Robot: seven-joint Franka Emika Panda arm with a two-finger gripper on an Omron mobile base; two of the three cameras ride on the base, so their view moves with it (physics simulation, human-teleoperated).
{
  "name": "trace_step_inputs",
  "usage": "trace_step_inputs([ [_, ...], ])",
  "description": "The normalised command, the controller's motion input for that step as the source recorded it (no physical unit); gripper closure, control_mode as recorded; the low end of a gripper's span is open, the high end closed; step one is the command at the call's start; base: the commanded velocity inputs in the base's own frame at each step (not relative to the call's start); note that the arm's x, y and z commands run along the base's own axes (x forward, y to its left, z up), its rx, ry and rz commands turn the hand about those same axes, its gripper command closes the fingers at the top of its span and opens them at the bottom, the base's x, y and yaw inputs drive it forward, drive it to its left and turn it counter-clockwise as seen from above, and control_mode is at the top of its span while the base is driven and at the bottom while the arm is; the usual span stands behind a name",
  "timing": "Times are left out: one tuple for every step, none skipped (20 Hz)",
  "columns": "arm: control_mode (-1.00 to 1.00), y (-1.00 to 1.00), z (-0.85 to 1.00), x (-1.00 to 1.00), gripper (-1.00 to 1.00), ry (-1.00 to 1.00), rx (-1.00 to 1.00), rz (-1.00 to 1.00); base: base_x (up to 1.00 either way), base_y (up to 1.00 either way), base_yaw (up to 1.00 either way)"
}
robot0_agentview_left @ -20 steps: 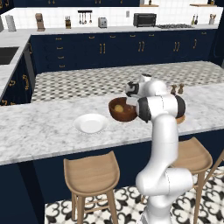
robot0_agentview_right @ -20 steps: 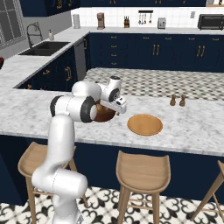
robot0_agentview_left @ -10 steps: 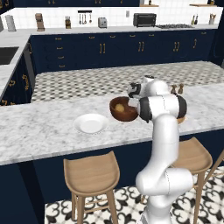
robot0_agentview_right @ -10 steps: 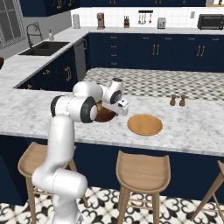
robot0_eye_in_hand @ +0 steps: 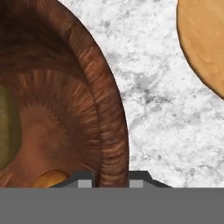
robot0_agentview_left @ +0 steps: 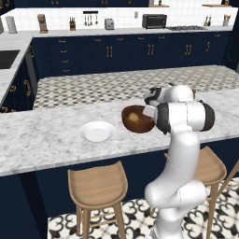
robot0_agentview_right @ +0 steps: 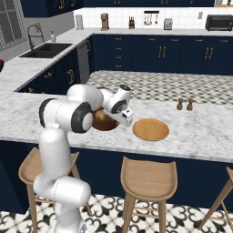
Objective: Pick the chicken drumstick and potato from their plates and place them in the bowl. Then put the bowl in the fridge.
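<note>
Partly cropped, deep dark-brown wooden bowl [robot0_eye_in_hand: 57, 109], claw [robot0_eye_in_hand: 111, 179] pinching its 3 o'clock rim, yellowish potato [robot0_eye_in_hand: 6, 131] half-hidden inside

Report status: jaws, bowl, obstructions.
Gripper shut on bowl rim, jaws astride the wall. Potato inside bowl. Wooden plate beside, apart. Fridge not in sight.

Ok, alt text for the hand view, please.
The gripper is shut on the thick rim of the dark wooden bowl, one fingertip on each side. Marble counter lies beyond, with the light wooden plate at the upper right.
</note>
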Motion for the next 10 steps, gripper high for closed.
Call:
trace_step_inputs([
  [-1.0,0.0,0.95,-1.0,1.0,-0.11,0.0,-0.13,0.0,0.0,0.0],
  [-1.0,0.0,1.0,-1.0,1.0,-0.13,0.0,-0.16,0.0,0.0,0.0],
  [-1.0,0.0,0.97,-1.0,1.0,-0.13,0.0,-0.17,0.0,0.0,0.0],
  [-1.0,0.0,0.96,-1.0,1.0,-0.13,0.0,-0.18,0.0,0.0,0.0],
  [-1.0,0.0,0.88,-1.0,1.0,-0.09,0.0,-0.2,0.0,0.0,0.0],
  [-1.0,0.0,0.64,-1.0,1.0,-0.03,0.0,-0.25,0.0,0.0,0.0],
  [-1.0,0.0,0.76,-1.0,1.0,0.0,0.0,-0.28,0.0,0.0,0.0],
  [-1.0,0.0,0.86,-1.0,1.0,0.0,0.0,-0.29,0.0,0.0,0.0],
  [-1.0,0.0,0.91,-1.0,1.0,0.0,0.0,-0.27,0.0,0.0,0.0],
  [-1.0,0.16,0.87,-1.0,1.0,0.0,0.0,-0.23,0.0,0.0,0.0],
])
